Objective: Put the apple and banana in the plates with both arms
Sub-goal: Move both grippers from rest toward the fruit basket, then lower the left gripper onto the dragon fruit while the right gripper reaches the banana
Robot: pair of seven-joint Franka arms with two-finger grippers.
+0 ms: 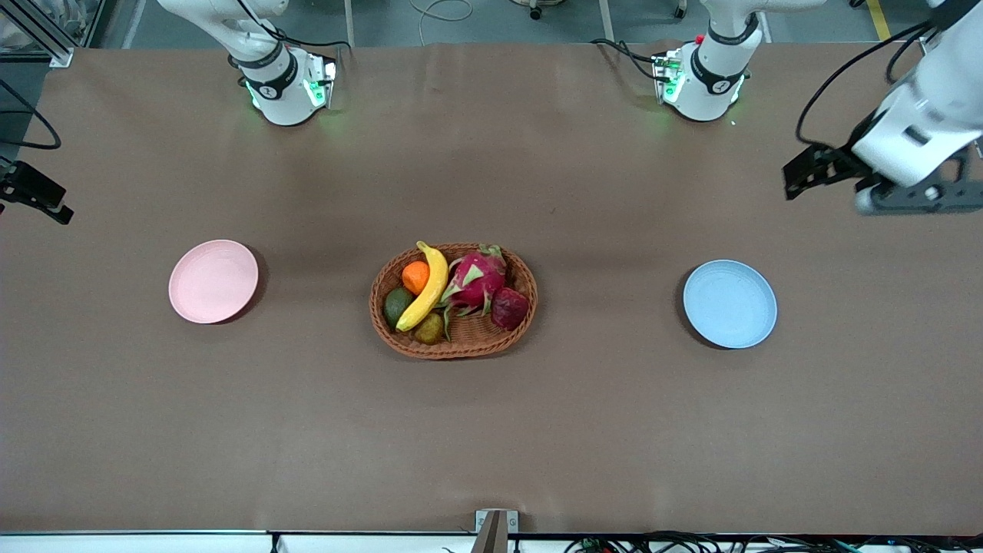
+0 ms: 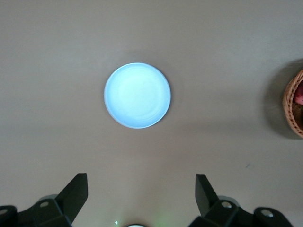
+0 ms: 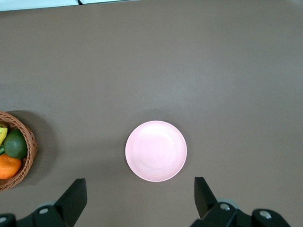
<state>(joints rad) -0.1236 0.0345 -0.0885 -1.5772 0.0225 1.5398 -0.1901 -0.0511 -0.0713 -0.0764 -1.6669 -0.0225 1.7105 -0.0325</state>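
The yellow banana (image 1: 427, 286) and the dark red apple (image 1: 509, 307) lie in the wicker basket (image 1: 453, 347) at the table's middle. The pale pink plate (image 1: 213, 281) sits toward the right arm's end and shows in the right wrist view (image 3: 155, 151). The light blue plate (image 1: 729, 303) sits toward the left arm's end and shows in the left wrist view (image 2: 137, 95). My left gripper (image 1: 802, 173) hangs open and empty high over the table at its own end (image 2: 141, 196). My right gripper (image 1: 37, 198) is open and empty at its end's edge (image 3: 140, 198).
The basket also holds a magenta dragon fruit (image 1: 476, 278), an orange (image 1: 415, 276), an avocado (image 1: 397, 306) and a small brownish fruit (image 1: 428, 329). Its rim shows in both wrist views (image 2: 292, 106) (image 3: 29, 142). Brown table lies bare around both plates.
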